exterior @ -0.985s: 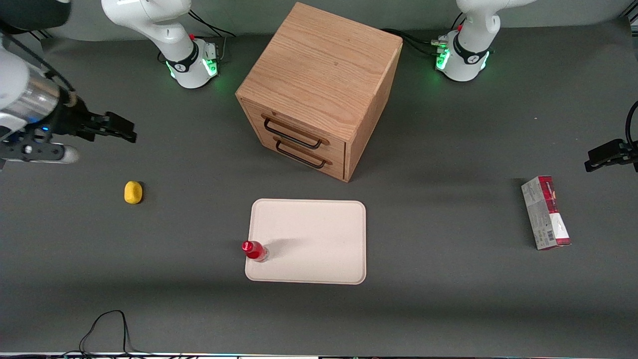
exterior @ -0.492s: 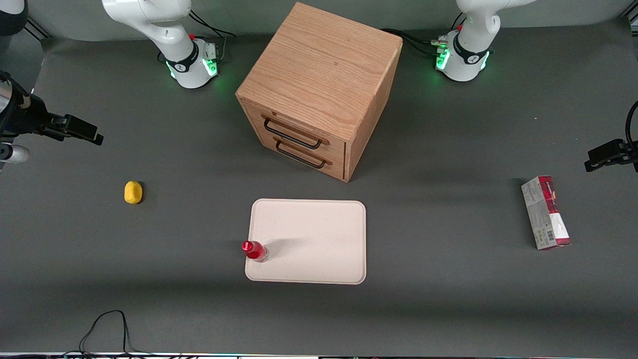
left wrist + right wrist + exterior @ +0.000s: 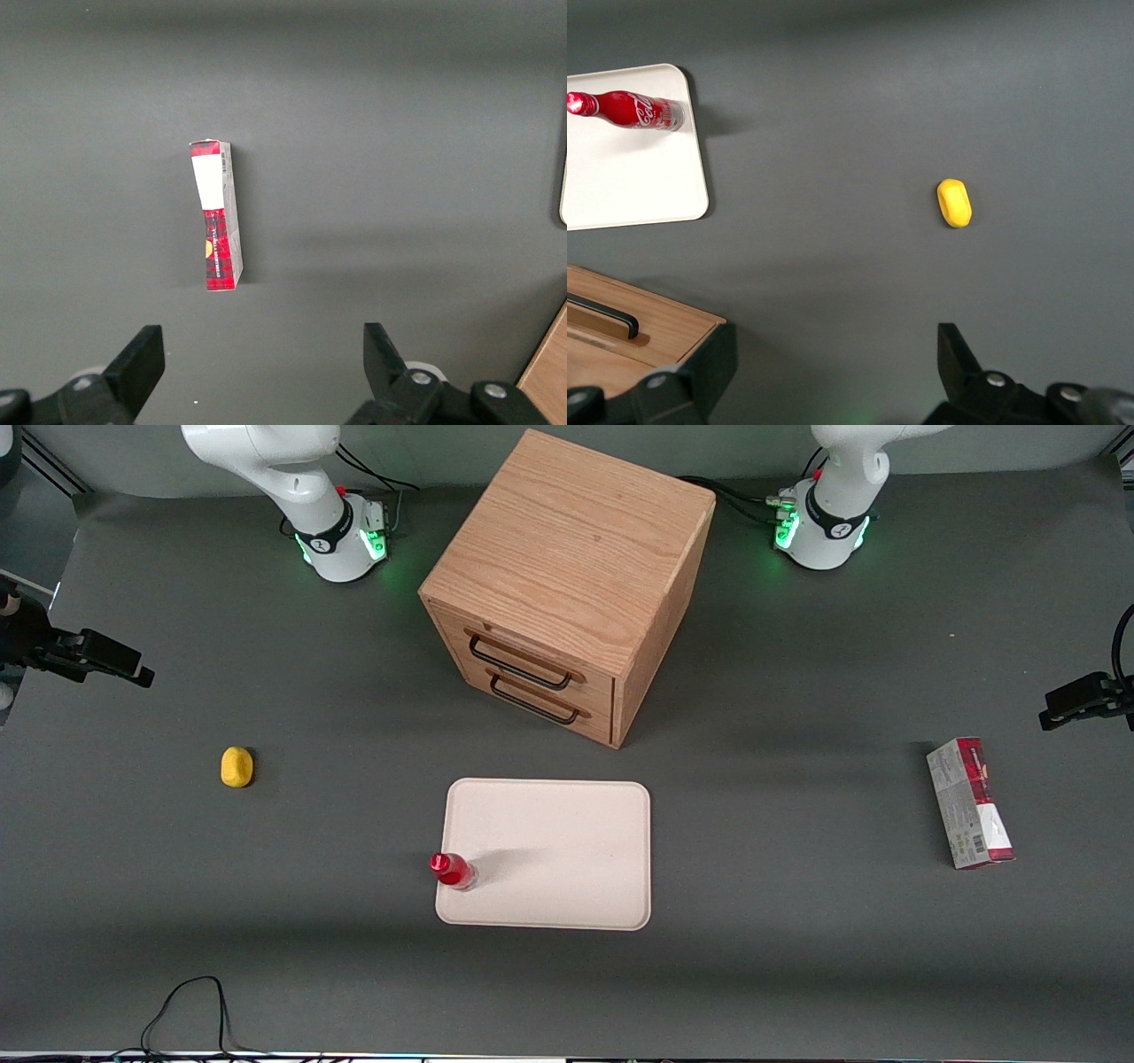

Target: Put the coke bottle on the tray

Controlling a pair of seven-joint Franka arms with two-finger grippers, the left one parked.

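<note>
Grey table [image 3: 354, 974] carries the tray [image 3: 567, 841], nearer the front camera than the wooden cabinet [image 3: 567, 576]. On the tray's edge toward the working arm stands the coke bottle [image 3: 454, 870], upright. Well apart from the tray, past the yellow lump [image 3: 236, 767], the claw [image 3: 833, 367] hangs released, gripping nothing.

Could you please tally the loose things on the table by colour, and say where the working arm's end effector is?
Red: 2, the small red coke bottle and the red-and-grey rectangular carton
Yellow: 1, the small yellow rounded lump
Cream: 1, the flat rectangular cream tray
Wood: 1, the wooden two-drawer cabinet
Total: 5
The end effector hangs open at the working arm's end of the table.
</note>
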